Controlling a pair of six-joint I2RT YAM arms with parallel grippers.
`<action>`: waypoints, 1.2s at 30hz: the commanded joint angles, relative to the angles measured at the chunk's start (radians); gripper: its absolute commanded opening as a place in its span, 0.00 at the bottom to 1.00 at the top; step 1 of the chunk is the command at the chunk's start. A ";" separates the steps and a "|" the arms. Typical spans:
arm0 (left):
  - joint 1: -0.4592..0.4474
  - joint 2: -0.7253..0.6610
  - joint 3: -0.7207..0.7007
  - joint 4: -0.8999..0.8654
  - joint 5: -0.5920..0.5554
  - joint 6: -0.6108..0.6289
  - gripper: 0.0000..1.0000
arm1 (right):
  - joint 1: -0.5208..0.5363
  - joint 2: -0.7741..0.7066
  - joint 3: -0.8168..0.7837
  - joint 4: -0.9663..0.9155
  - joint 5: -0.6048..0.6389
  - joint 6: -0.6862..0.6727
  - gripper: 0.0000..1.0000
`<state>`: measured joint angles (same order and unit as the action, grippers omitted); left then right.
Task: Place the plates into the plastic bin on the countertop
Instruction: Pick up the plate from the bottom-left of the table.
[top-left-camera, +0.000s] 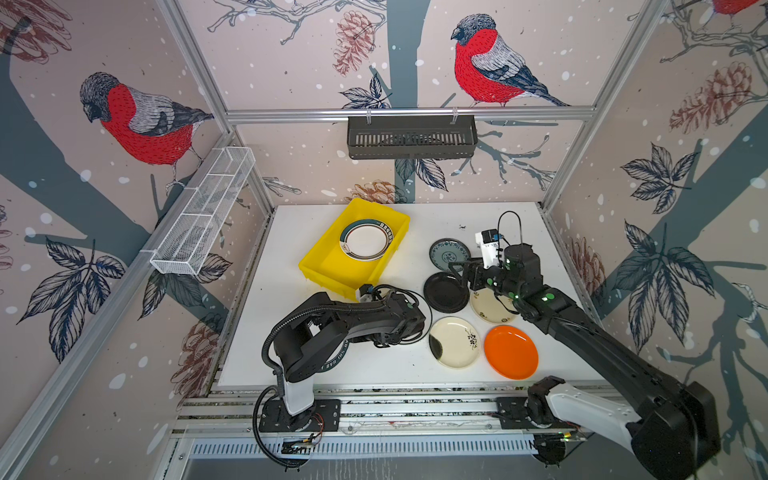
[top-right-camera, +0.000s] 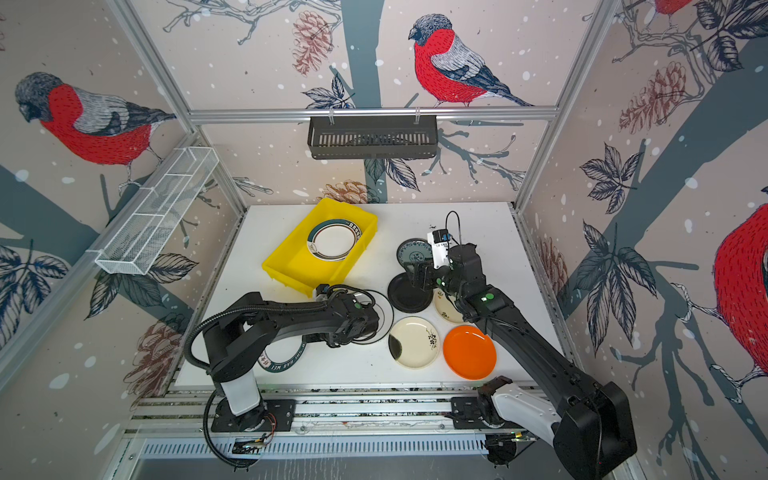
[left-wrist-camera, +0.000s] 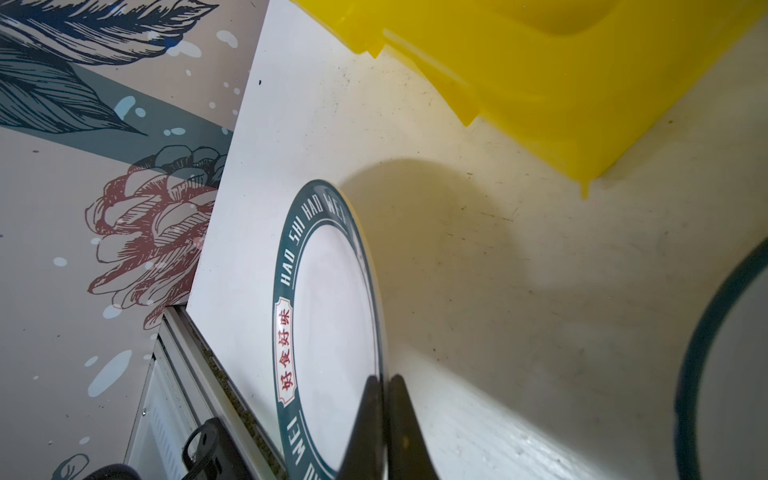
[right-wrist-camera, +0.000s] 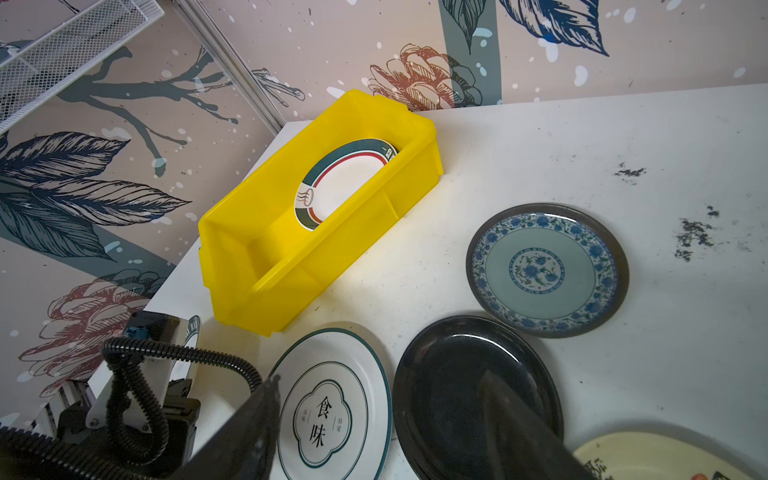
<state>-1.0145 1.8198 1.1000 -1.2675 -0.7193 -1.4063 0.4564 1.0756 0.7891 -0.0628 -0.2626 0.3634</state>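
Countertop (top-left-camera: 498, 220): left gripper (left-wrist-camera: 385, 380) clamps green-lettered plate (left-wrist-camera: 332, 316) rim, right gripper (right-wrist-camera: 380, 376) wide above black plate (right-wrist-camera: 449, 374) at 3 o'clock (bin (top-left-camera: 332, 274) at 11).

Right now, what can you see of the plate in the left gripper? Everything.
The green-rimmed plate is round, shallow, glossy, white centre, dark green rim band with white lettering HAO SHI HAO WEI and a white cartouche of red characters. The left gripper is shut on its rim. It tilts steeply over the countertop, casting a shadow, short of the yellow bin. Whether its far edge touches the board is unclear.
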 joint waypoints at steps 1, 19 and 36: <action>-0.002 -0.017 0.012 -0.120 -0.054 -0.065 0.00 | -0.004 -0.007 0.010 -0.002 0.000 -0.009 0.77; -0.002 -0.037 0.151 -0.126 -0.123 0.017 0.00 | -0.007 -0.001 0.006 -0.008 0.015 -0.013 0.77; -0.007 -0.089 0.227 -0.125 -0.217 0.032 0.00 | -0.016 0.041 0.008 -0.002 0.001 -0.011 0.76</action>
<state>-1.0210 1.7409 1.2995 -1.3266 -0.8413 -1.3964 0.4419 1.1164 0.7910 -0.0742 -0.2619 0.3634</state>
